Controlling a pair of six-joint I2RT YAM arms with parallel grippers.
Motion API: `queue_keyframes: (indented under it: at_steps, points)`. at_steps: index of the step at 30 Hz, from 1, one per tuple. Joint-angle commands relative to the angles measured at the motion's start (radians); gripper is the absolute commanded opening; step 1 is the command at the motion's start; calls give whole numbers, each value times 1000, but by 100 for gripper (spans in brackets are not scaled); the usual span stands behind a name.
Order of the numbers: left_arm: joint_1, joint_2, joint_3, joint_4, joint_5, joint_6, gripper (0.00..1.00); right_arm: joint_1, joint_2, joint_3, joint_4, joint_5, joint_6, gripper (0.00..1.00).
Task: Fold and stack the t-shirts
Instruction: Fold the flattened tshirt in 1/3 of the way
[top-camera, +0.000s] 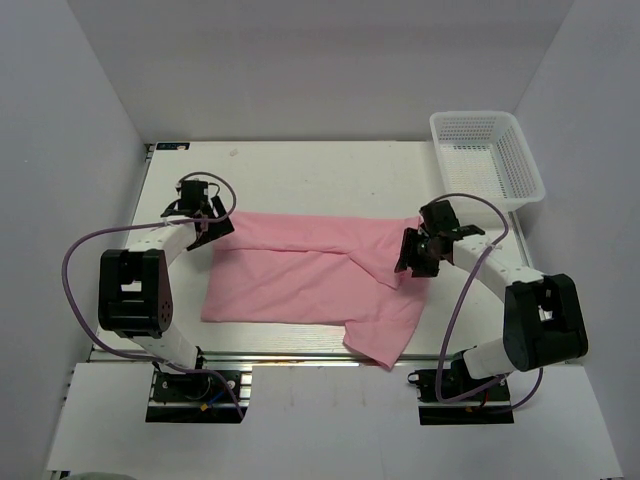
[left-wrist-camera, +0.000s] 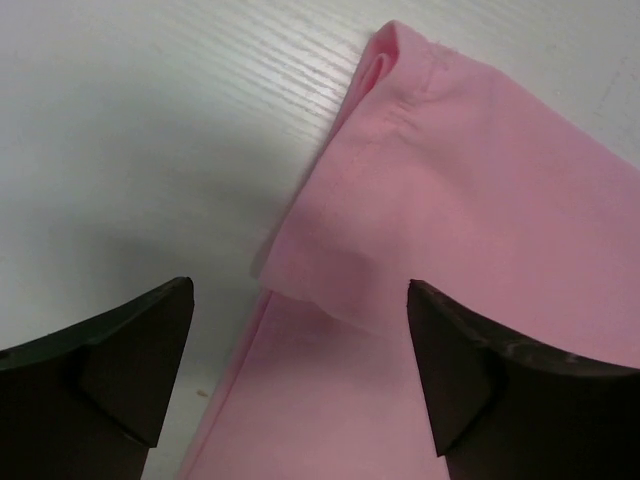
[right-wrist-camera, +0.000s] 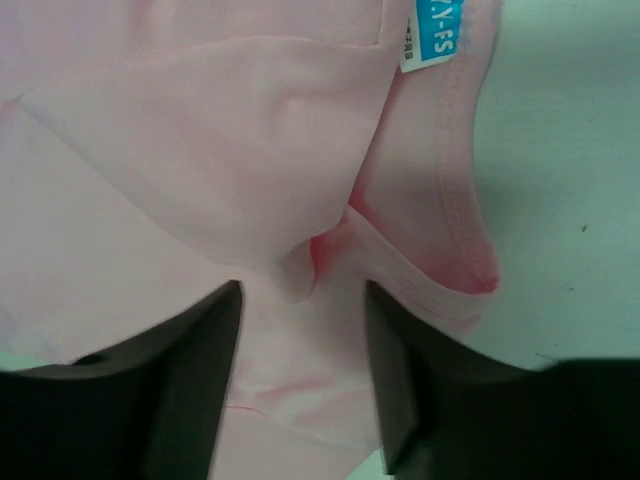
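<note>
1. The t-shirt (top-camera: 310, 280) lies loosely half-folded across the counter (top-camera: 300, 170), with one corner reaching the near edge; a tug could drag it off.
2. The left gripper (left-wrist-camera: 300, 300), spread wide over a folded corner, may catch one layer only.
3. The right gripper (right-wrist-camera: 300, 300), parted beside the collar, seemingly holds nothing; closing there could bunch the neckline.

The t-shirt (top-camera: 290, 275) is plain light pink, its label (right-wrist-camera: 437, 30) blue, the basket (top-camera: 527, 170) white.
</note>
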Motion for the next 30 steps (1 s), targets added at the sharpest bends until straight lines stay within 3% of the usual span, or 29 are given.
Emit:
queue_keyframes:
  at_steps: [1, 2, 6, 7, 13, 18, 23, 30]
  points:
    - [7, -60, 58, -65, -34, -24, 100, 2, 0, 97, -13, 24, -47, 63]
    - [7, -69, 71, -65, -34, -24, 100, 1, -5, 116, -7, 22, -46, 76]
    - [-2, -102, 94, -32, 17, -15, 100, 2, -32, 163, 66, 16, -83, 81]
    - [-11, -102, 107, -11, 34, -15, 100, 1, -34, 166, 103, -8, -87, 90]
    - [-11, -4, 160, 99, 287, 14, 100, -1, 67, 188, 250, -83, -69, 90]
    - [-11, 131, 182, 161, 367, 5, 100, -6, 225, 245, 348, -94, -60, 90]
    - [-11, 277, 182, 199, 356, -26, 100, -32, 337, 229, 543, -39, 9, 90]
    - [12, 349, 200, 118, 258, -75, 100, -111, 388, 168, 429, 67, 123, 90]
